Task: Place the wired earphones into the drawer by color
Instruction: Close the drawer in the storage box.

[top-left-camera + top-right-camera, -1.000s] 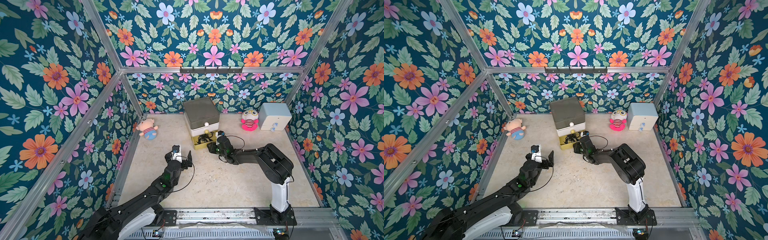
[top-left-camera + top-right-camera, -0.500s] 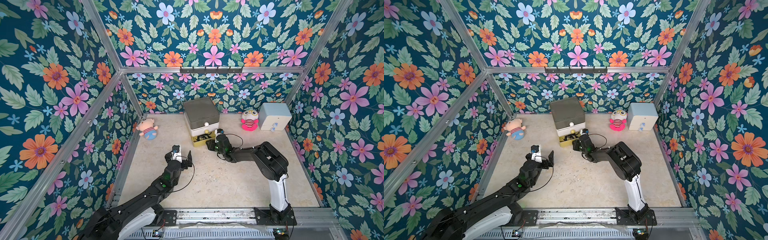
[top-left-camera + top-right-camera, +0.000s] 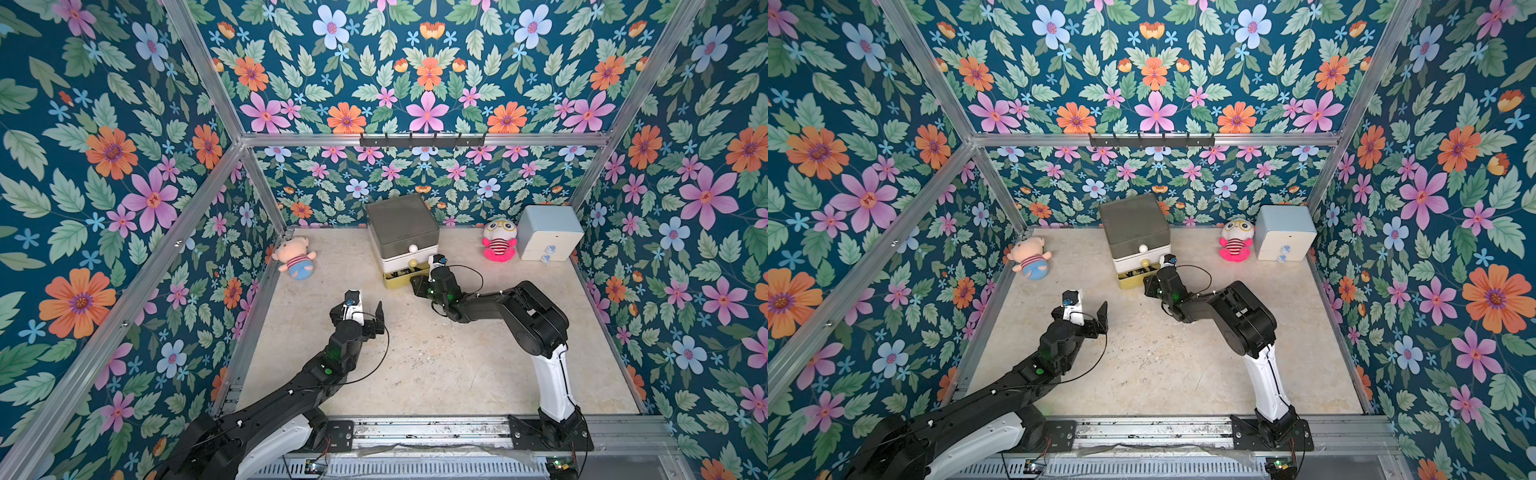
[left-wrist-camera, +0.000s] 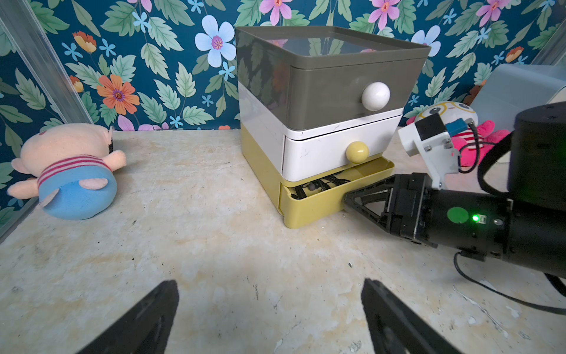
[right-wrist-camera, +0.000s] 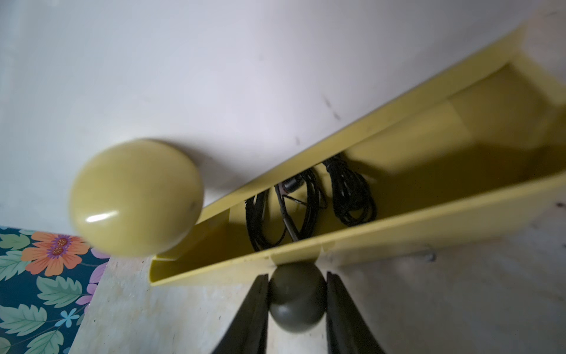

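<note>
Clamping the dark knob [image 5: 295,297] of the yellow bottom drawer [image 4: 312,205], black wired earphones [image 5: 352,196] coiled inside.
Left gripper [image 4: 269,285] hangs in front of the 3-drawer unit [image 4: 330,76], well clear, jaws wide apart and empty. The drawer stands slightly out at the unit's foot. Right gripper [image 5: 296,275], the nearer arm, is closed on the knob straight ahead of it; the coming move, I judge, runs along the drawer's slide line. No legible writing.
</note>
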Robot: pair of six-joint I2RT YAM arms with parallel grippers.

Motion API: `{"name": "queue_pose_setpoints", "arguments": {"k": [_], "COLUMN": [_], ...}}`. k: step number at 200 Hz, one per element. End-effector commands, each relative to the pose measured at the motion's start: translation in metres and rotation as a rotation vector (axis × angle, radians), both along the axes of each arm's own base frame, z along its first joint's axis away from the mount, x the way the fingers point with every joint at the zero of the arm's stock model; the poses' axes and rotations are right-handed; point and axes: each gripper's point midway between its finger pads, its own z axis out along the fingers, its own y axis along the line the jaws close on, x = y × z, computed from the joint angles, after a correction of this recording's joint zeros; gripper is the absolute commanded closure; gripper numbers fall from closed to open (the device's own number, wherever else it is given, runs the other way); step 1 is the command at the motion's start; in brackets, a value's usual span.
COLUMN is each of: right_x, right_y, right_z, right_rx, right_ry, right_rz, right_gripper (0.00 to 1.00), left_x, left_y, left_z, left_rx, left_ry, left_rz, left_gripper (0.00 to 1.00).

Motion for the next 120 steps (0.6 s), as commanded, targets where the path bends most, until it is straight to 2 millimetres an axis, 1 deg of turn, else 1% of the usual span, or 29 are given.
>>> {"name": "queue_pose_setpoints", "arguments": {"k": [1, 31, 120], "right_x": [0.006, 0.01, 0.024], "right_y": [-0.002, -0.003, 0.002], "right_z": [0.001, 0.002, 0.005], "right_rx": [-0.006, -0.003, 0.024], "right_ry": [-0.026, -0.049, -0.109], "right_rz": [-0.021, -0.032, -0.049], "right_gripper": [0.68, 0.68, 0.68], "left_x": [0.001, 0.001, 0.001], "left_y": [0.002, 0.002, 0.002], "left_z": [0.002, 0.003, 0.003], "left_rx": [0.004, 0.002, 0.002], "left_ry": [-0.011, -0.012, -0.014], "left_rz": [0.013, 0.012, 0.013], "left_gripper": [0.01, 0.01, 0.01]}}
